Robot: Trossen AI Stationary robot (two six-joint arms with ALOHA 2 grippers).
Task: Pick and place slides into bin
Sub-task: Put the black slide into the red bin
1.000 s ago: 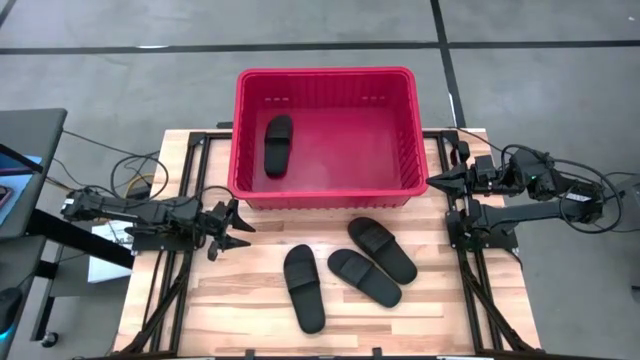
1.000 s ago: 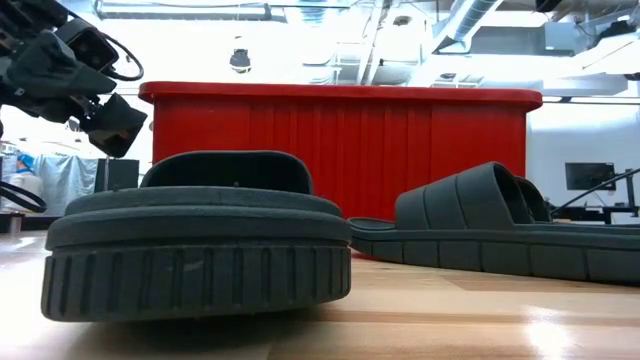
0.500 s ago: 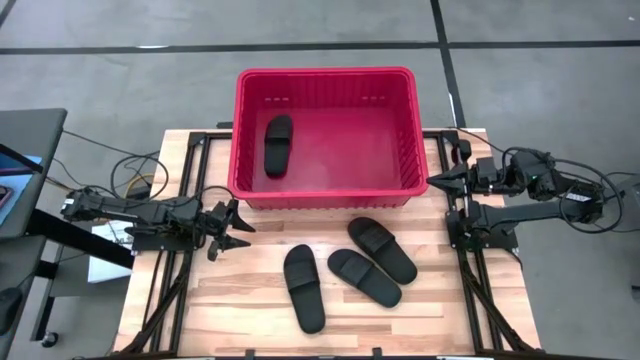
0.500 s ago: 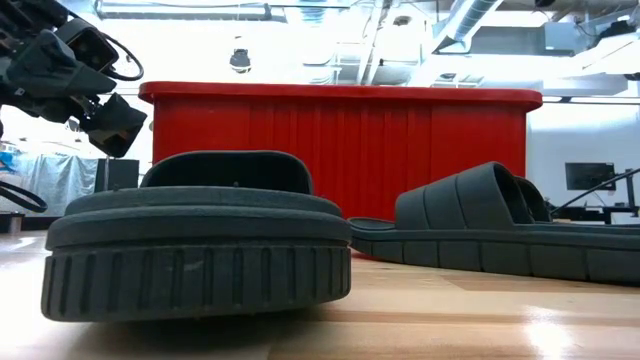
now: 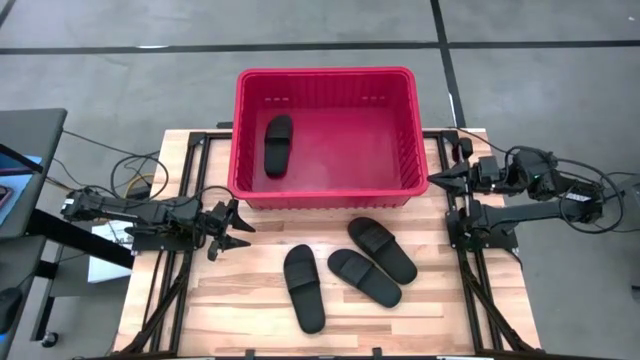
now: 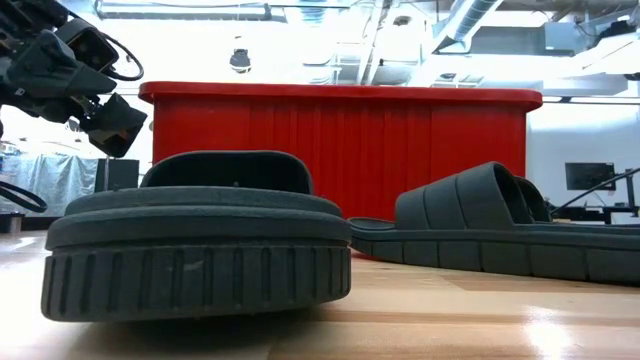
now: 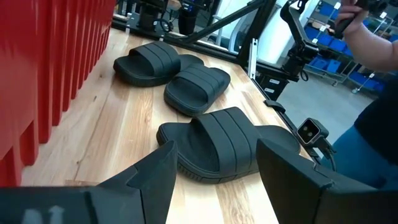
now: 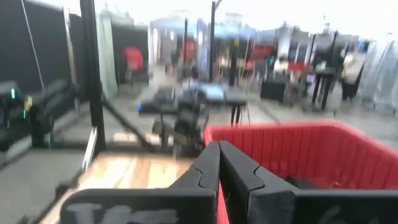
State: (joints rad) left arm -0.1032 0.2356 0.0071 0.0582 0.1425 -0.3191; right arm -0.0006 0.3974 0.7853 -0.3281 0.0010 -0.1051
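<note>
The red bin (image 5: pixel 326 135) stands at the table's far middle with one black slide (image 5: pixel 278 145) lying flat inside on its left. Three black slides lie on the wood in front of it: one near the middle (image 5: pixel 304 287), two to its right (image 5: pixel 364 276) (image 5: pixel 382 249); they also show in the left wrist view (image 7: pixel 221 143) (image 7: pixel 196 87) (image 7: pixel 149 62). My left gripper (image 5: pixel 238 228) is open and empty at the table's left, left of the slides. My right gripper (image 5: pixel 432 180) is shut and empty beside the bin's right wall.
Bare wood lies between my left gripper and the slides. Black frame rails (image 5: pixel 470 290) run along both table sides. A person (image 7: pixel 379 93) stands beyond the table's near right corner in the left wrist view.
</note>
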